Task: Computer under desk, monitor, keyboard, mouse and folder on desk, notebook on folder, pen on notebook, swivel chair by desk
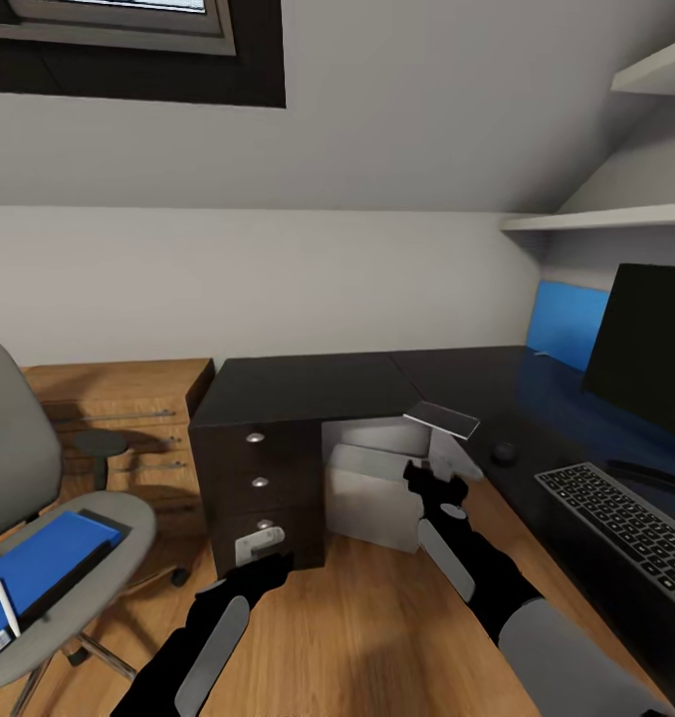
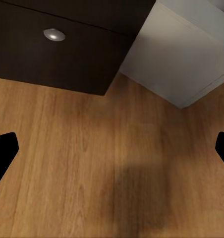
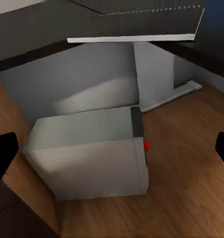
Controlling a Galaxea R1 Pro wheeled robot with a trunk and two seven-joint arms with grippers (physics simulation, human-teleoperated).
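Standing on the wooden floor [image 1: 377, 617] beneath the black L-shaped desk [image 1: 308, 388], just beside the drawer unit [image 1: 258, 488] with round silver knobs: light grey computer [image 1: 372, 498]. Seen also from the right wrist camera as a plain box with a dark strip and a red spot at one edge [image 3: 92, 153], white desk legs behind it.

Resting on the desk top: wide black monitor [image 1: 646, 349] at the right, keyboard [image 1: 626, 528] in front of it, small dark mouse [image 1: 504, 452] near the keyboard's far end, notebook [image 1: 441, 418] overhanging the desk's front edge above the computer.

Lying on the seat of the grey swivel chair [image 1: 19, 468], at the left and well apart from the desk: bright blue folder [image 1: 39, 563], with a white pen [image 1: 5, 605] on top of it.

Hovering low before the drawer unit: left gripper [image 1: 261, 544], fingers spread apart, nothing between them; both dark fingertips [image 2: 3, 153] at the edges of the left wrist view over bare floor.

Raised in front of the computer, below the notebook: right gripper [image 1: 432, 476], fingers likewise released and wide, holding nothing, fingertips [image 3: 3, 153] at the edges of the right wrist view.
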